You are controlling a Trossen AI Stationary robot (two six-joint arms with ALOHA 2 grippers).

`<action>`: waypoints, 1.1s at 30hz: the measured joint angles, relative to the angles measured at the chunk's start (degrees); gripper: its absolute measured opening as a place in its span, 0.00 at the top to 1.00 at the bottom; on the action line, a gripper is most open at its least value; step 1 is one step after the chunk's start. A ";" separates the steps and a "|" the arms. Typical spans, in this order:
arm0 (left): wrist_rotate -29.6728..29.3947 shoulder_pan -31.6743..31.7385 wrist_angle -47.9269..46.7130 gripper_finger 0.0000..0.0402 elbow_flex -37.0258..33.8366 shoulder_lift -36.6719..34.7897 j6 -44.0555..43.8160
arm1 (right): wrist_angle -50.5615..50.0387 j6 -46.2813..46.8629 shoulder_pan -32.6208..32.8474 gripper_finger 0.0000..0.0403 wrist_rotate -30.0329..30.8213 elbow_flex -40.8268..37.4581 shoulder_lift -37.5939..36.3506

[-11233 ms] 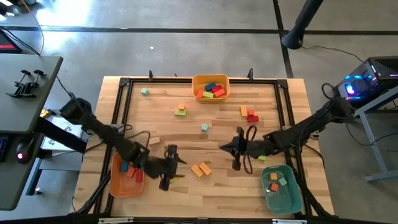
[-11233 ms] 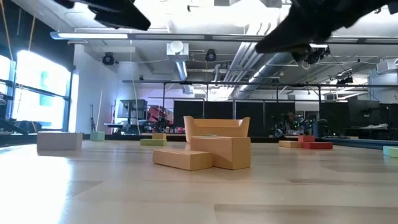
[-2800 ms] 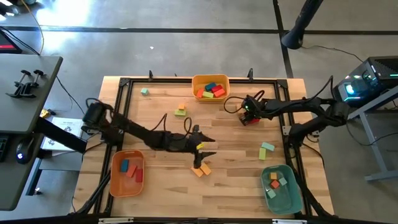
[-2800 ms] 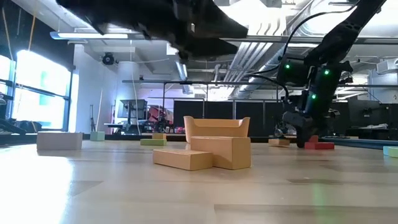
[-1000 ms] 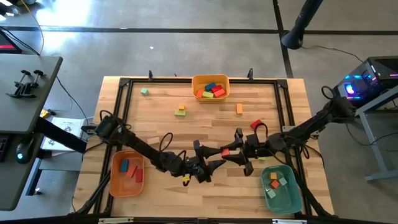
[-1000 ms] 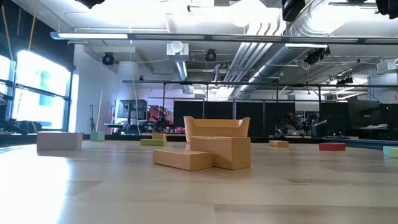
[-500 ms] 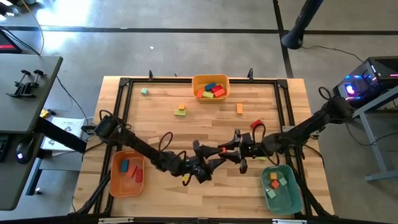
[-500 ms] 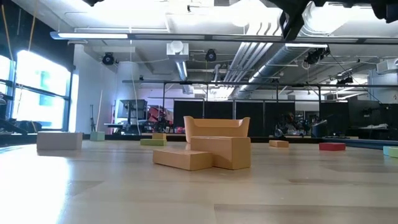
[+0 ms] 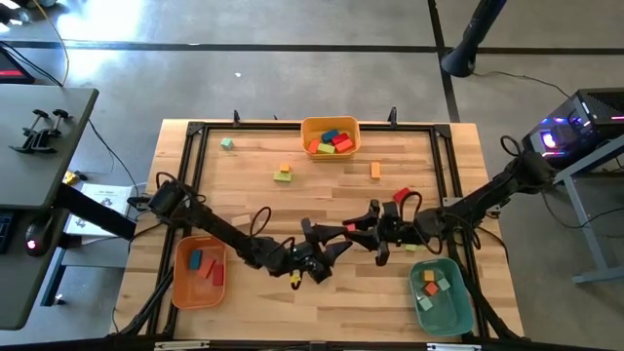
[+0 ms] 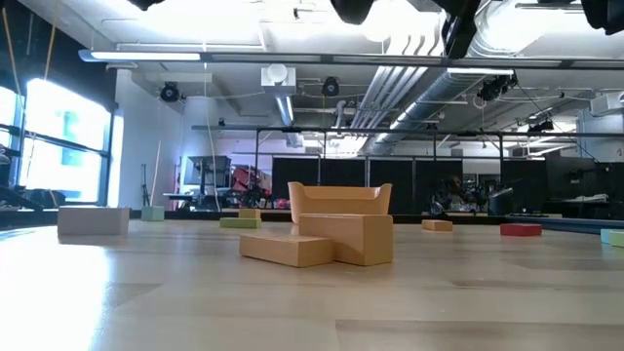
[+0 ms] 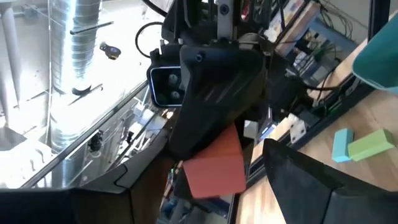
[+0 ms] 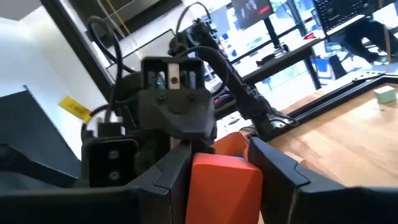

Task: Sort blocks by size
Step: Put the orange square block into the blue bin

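My right gripper is shut on a red block above the middle of the table; the block also shows in the right wrist view and the left wrist view. My left gripper faces it from the table's left side, open. Its fingers stand close on either side of the block, and I cannot tell whether they touch it. Two orange blocks lie on the table under the arms. Loose blocks lie farther off: green, orange on green, orange, red. My right gripper pinches the red block by two opposite faces between its two fingers. The fingers lie about level and point toward the table's left side. The block is lifted clear of the table and sticks out past the fingertips toward my left gripper.
An orange bin with several blocks stands at the far edge. A second orange bin is near left and a teal bin near right, both holding blocks. A green block and a teal block lie near the right arm.
My right gripper has carried the red block a little toward the table's left and far edges, closer to my left gripper. My left gripper has shifted slightly toward the far edge. The block stays lifted clear.
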 joint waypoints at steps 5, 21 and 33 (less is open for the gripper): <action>-3.17 -0.22 -2.31 0.39 0.00 0.00 -0.16 | -0.69 1.07 -0.06 0.68 -0.73 -0.02 -0.14; 4.08 2.81 -3.23 0.39 -0.03 0.07 -6.34 | -0.32 1.53 -0.17 0.68 -4.18 -0.02 -0.23; 7.08 3.54 -2.23 0.54 -0.07 0.07 -12.27 | -2.06 -1.08 -0.09 0.65 -5.36 0.00 -0.23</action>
